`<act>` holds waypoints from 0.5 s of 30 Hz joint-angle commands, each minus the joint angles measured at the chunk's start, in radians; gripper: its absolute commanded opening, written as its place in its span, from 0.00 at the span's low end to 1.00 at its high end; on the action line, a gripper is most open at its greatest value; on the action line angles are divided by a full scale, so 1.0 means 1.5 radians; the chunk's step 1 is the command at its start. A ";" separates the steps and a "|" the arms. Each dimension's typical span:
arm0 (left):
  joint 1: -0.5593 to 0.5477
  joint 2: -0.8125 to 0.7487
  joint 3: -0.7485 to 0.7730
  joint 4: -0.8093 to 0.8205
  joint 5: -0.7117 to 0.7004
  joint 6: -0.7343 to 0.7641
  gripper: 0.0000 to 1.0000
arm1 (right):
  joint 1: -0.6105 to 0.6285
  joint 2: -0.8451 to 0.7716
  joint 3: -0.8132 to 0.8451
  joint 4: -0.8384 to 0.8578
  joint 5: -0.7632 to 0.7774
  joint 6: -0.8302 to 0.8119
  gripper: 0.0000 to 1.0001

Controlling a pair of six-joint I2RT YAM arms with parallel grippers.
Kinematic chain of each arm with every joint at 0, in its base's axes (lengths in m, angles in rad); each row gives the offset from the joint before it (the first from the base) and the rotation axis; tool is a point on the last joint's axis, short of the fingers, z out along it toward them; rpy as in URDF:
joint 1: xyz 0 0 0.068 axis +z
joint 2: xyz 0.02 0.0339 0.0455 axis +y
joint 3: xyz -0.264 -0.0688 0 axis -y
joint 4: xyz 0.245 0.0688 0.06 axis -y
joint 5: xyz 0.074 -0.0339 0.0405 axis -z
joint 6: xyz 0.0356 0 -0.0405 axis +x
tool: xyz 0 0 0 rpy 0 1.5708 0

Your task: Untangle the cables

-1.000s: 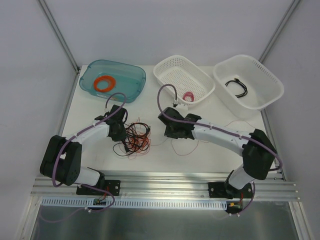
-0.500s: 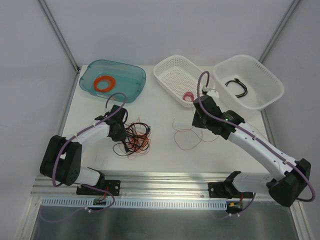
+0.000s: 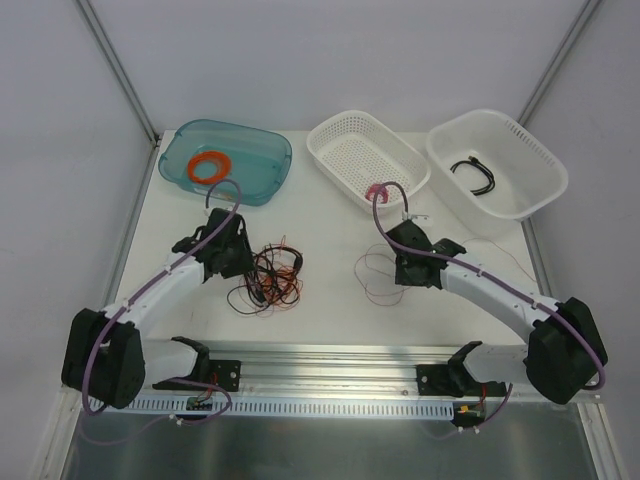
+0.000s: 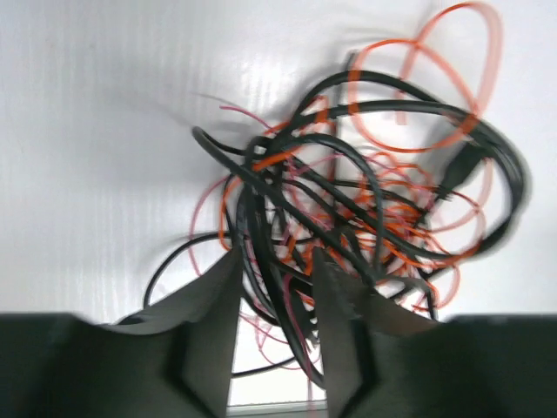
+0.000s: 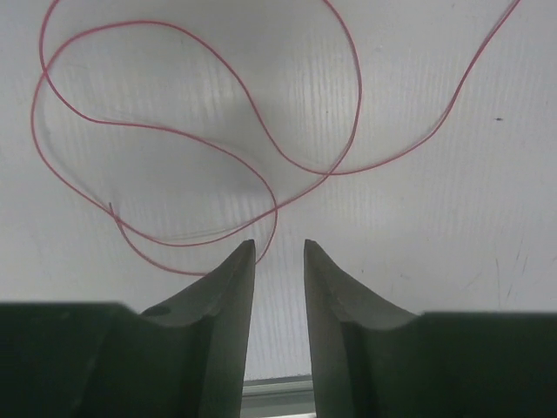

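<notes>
- Left tool (image 4: 274, 261) – jaws a narrow gap apart, low over the near edge of the cable tangle (image 3: 270, 280). A few black strands run through the gap, but the fingers don't look pinched on them, so I'd call it parted, not gripping.
- The tangle is one knot of black, red and orange loops on the tabletop (image 3: 330, 235), left of centre, just beside the left tool.
- Right tool (image 5: 278, 248) – also narrowly parted, nothing between the fingers. It hangs right over the loose red wire (image 3: 375, 278).
- That red wire lies flat in open curls on its own, right of centre and well apart from the tangle. One end lies well to the left of the left fingertip in the wrist view.
- Far edge: teal tray (image 3: 283, 160) with an orange ring (image 3: 208, 166), middle basket (image 3: 338, 122) with a pink spool (image 3: 378, 190), right basket (image 3: 530, 140) with a black cable-like piece (image 3: 475, 175).
- Progress, as a judgement: one red wire is free of the knot, and possibly the black piece is already sorted – an early-to-middle stage.
- Left to do: the main knot is dense. Black and orange strands cross many times, so most of the separating remains.
</notes>
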 commanded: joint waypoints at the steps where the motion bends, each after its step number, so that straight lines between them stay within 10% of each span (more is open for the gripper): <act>1: -0.006 -0.073 0.004 -0.004 0.041 0.042 0.39 | -0.009 0.008 -0.005 0.041 0.019 -0.014 0.34; 9: -0.006 -0.220 0.004 -0.012 0.085 0.110 0.77 | -0.024 0.046 -0.017 0.116 -0.059 -0.129 0.84; 15: -0.006 -0.300 -0.003 -0.013 0.099 0.205 0.99 | -0.060 0.103 -0.003 0.135 -0.124 -0.207 0.89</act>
